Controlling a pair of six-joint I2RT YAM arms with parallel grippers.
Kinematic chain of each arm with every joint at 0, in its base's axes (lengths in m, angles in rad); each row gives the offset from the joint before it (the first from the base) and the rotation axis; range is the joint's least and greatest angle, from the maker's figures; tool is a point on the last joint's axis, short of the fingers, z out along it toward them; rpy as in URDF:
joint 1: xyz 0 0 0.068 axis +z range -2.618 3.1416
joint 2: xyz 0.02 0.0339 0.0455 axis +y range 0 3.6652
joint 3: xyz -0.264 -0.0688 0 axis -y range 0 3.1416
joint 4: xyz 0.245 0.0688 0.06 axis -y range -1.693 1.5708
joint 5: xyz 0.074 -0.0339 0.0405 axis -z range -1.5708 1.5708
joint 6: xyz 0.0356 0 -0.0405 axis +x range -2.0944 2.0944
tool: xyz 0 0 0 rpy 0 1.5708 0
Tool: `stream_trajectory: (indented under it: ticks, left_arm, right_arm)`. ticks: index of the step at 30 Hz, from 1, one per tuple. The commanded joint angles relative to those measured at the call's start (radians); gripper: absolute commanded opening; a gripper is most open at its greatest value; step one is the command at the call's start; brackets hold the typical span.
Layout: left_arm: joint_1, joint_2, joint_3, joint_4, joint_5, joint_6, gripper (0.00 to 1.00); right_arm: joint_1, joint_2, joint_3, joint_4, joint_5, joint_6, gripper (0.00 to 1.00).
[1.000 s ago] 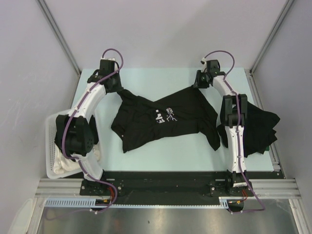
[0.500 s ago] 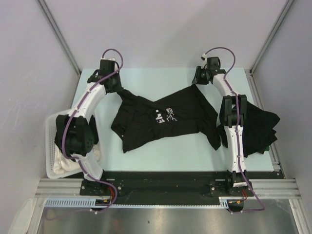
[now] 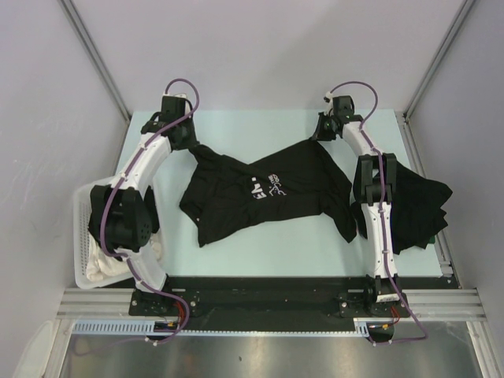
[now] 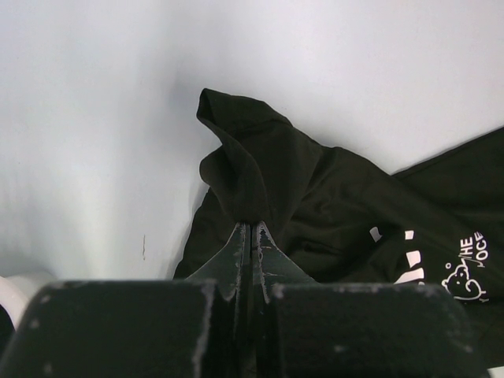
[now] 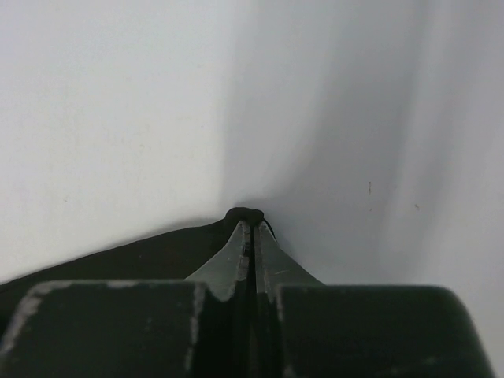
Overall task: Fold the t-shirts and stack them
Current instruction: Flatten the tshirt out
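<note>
Clamped shut, left gripper, on a raised fold of t-shirt spreading ahead and right of the tips. Right gripper likewise, on a mere nub of hem at the tip-end. Risk of that nub slipping out under outward pull, corner dropping.

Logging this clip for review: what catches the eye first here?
A black t-shirt with white lettering lies stretched out in the centre, its far corners pinched by the left pincer and the right pincer, both shut. More black t-shirts are heaped on the right; a white basket sits on the left.
</note>
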State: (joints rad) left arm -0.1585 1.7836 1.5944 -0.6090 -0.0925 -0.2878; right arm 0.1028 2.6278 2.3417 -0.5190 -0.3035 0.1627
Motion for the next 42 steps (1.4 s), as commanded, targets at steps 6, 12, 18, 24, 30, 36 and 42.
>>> stream_trajectory:
  ticks: [6,12,18,24,30,36,42]
  left_arm:
    - [-0.004,0.011,0.039,0.047,-0.001,0.024,0.0]
    - [0.043,0.216,0.29,0.034,-0.019,0.024,0.0]
    - [0.109,0.463,0.722,0.015,-0.032,-0.019,0.0]
    - [0.217,0.488,0.775,0.195,-0.029,-0.143,0.0]
    - [0.295,0.468,0.845,0.284,0.043,-0.264,0.0]
    - [0.329,0.291,0.784,0.321,0.151,-0.277,0.0]
    - [0.343,-0.002,0.494,0.253,0.132,-0.14,0.0]
  right_arm:
    - [0.012,-0.02,0.039,0.016,-0.002,0.043,0.0]
    - [-0.006,-0.124,0.053,0.12,0.069,0.047,0.0]
    - [-0.032,-0.219,0.083,0.198,0.148,0.06,0.0]
    - [-0.064,-0.285,0.165,0.278,0.251,0.04,0.0]
    - [-0.095,-0.316,0.241,0.358,0.274,0.064,0.0]
    - [-0.097,-0.415,0.225,0.303,0.227,0.086,0.0]
    - [-0.095,-0.632,-0.014,0.23,0.26,0.045,0.0]
